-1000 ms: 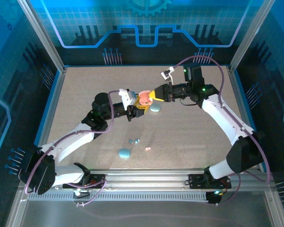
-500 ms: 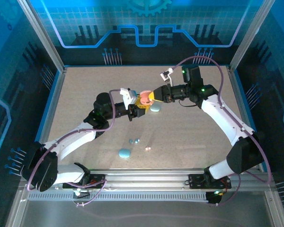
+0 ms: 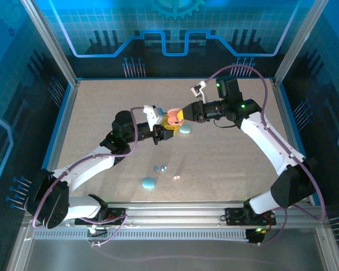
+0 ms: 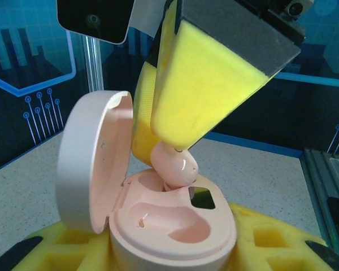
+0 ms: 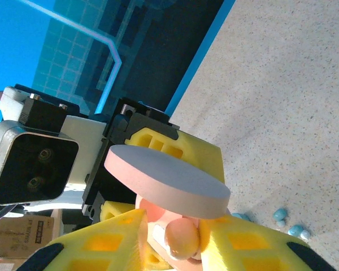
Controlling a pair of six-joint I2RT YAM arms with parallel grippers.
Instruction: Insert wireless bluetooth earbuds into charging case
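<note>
**Pink bud at the mouth of the open pink case, mid-frame**

In the top view the left arm reaches from the lower left corner up toward the middle of the table (image 3: 96,107). Low in the frame, left of centre, a light blue case (image 3: 148,182) lies closed on the surface. Just above and to the right of it, two light blue earbuds (image 3: 160,168) lie side by side.

At the centre the left gripper (image 3: 167,129) is clamped on the base of the pink charging case (image 3: 172,117). In the left wrist view that case sits between the yellow pads (image 4: 56,248) along the bottom edge. Its lid (image 4: 87,161) is swung open and stands upright on the left, and its wells face up.

Below centre in the top view, a second pink earbud (image 3: 177,177) lies on the table, right of the blue pair and apart from it.

The right gripper (image 3: 182,114) meets the pink case from the right. In the left wrist view its yellow fingers (image 4: 203,84) come down from the top of the frame. The pink earbud (image 4: 175,167) sits at their tips, with its lower end in the far well, just left of a small dark window.

In the right wrist view the same bud lies at bottom centre, between the two yellow fingertips and under the lid. Whether they pinch it or merely flank it cannot be told.

A teal case (image 3: 185,129) lies on the table just below the right gripper, right of the pink case. The right arm runs off toward the lower right corner.
</note>
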